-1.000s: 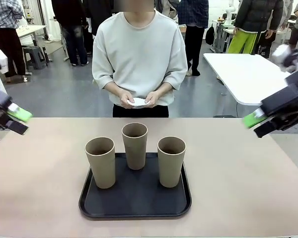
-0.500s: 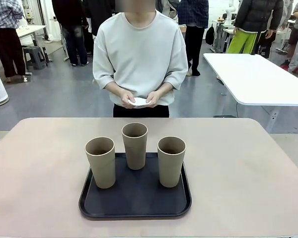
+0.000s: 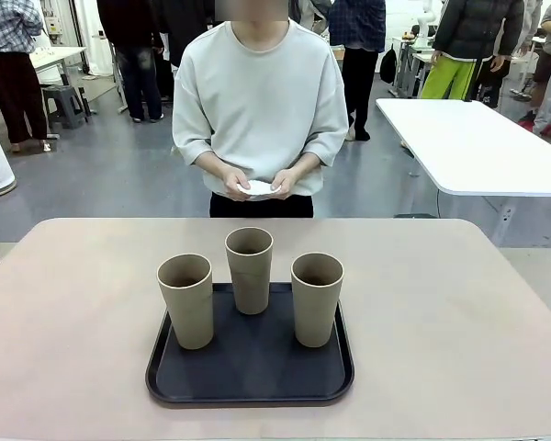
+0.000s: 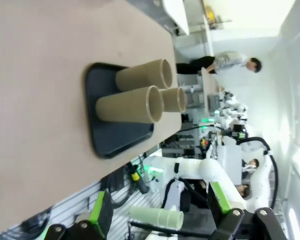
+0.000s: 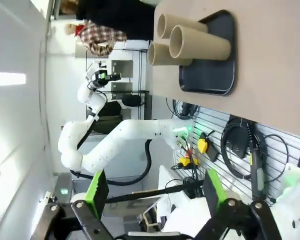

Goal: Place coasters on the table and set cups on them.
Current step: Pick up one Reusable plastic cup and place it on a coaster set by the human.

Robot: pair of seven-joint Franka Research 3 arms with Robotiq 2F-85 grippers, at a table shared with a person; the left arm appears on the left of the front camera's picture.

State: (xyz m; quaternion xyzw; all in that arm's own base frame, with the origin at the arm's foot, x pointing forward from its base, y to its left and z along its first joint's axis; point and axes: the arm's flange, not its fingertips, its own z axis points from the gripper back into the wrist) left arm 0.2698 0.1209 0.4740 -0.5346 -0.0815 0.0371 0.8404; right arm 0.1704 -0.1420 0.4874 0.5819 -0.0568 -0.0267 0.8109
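Cups (image 3: pixel 250 271) are seen clustered on the black tray (image 3: pixel 248 390), lower centre | coasters (image 3: pixel 255 189) are held in a person's hands (image 3: pixel 284 181), upper centre | left gripper (image 4: pixel 160 210) and right gripper (image 5: pixel 155 195) are spread wide, empty | risk: close-set cups may be toppled during a grasp.

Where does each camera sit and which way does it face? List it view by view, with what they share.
Front: fixed on the robot's side of the table, facing across it at the person, whose hands hold white coasters.
Left wrist: on the left arm, rolled sideways, looking along the open left gripper toward the table.
Right wrist: on the right arm, also rolled, looking along the open right gripper toward the table.
Shared: all three show the three cups on the black tray.
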